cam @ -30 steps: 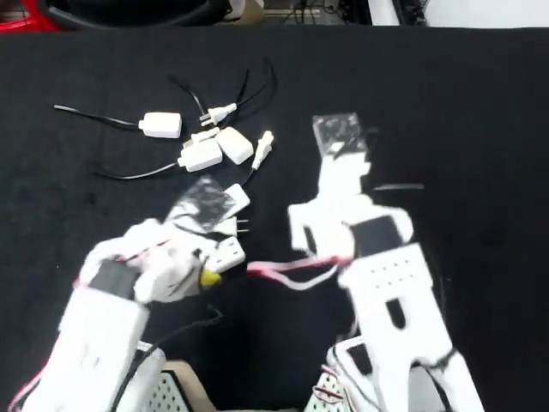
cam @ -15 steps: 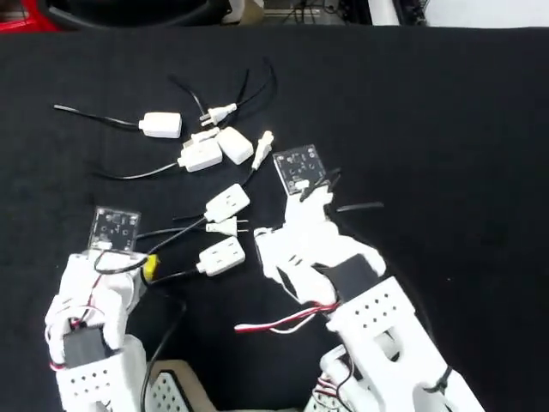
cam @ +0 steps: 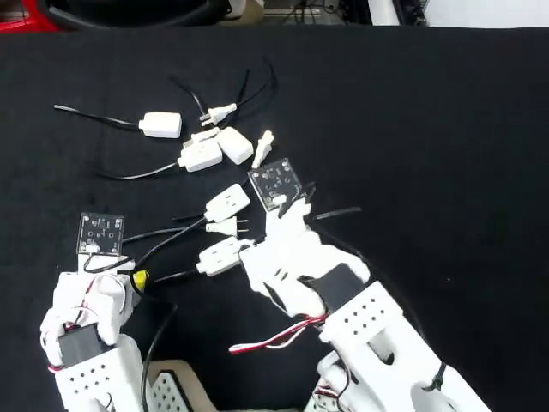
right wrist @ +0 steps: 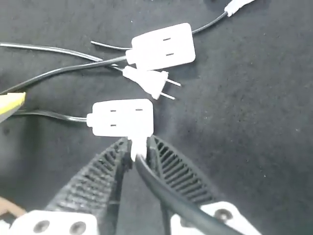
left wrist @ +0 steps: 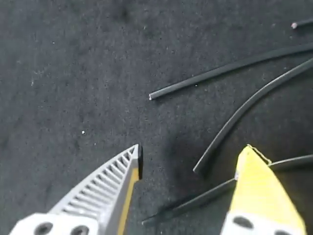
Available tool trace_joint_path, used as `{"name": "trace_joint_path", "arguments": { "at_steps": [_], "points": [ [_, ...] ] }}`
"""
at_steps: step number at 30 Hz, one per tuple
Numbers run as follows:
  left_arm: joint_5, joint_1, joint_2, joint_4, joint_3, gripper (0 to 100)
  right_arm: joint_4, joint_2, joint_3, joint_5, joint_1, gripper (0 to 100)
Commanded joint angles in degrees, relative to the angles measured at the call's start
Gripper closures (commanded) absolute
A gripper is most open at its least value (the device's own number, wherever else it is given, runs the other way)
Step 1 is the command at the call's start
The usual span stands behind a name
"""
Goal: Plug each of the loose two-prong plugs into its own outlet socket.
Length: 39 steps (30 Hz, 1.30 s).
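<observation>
My right gripper (right wrist: 138, 150) is shut on a white two-prong plug (right wrist: 138, 146) with a black cord. The plug's front presses against the edge of a white outlet socket (right wrist: 120, 117). From above, that gripper (cam: 249, 247) meets the same socket (cam: 221, 255) at mid-table. Just beyond lie a loose two-prong plug (right wrist: 149, 81) and a second socket (right wrist: 163, 46). My left gripper (left wrist: 188, 156) is open over bare cloth and black cords (left wrist: 234, 122), near the front left (cam: 137, 279).
At the back left lie more white sockets (cam: 160, 125) (cam: 202, 155) (cam: 234, 144) and small plugs (cam: 219, 112) (cam: 262, 146) with tangled black cords. Black cloth covers the table (cam: 446, 129); its right half is bare.
My left arm moved away from the near socket and drew back toward the front left. My right arm swung left and nearer, bringing its plug against that socket.
</observation>
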Motion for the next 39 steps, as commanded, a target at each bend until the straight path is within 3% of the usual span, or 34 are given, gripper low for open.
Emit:
{"name": "trace_joint_path", "arguments": {
  "at_steps": [1,39],
  "points": [
    [0.4,-0.5,-0.2,0.3,1.2,69,-1.1,-1.5,-0.1,-0.4,-0.7,98.7],
    [0.4,-0.4,-0.2,0.3,1.2,69,3.0,-1.7,-1.5,2.1,-0.7,98.7]
  ]
}}
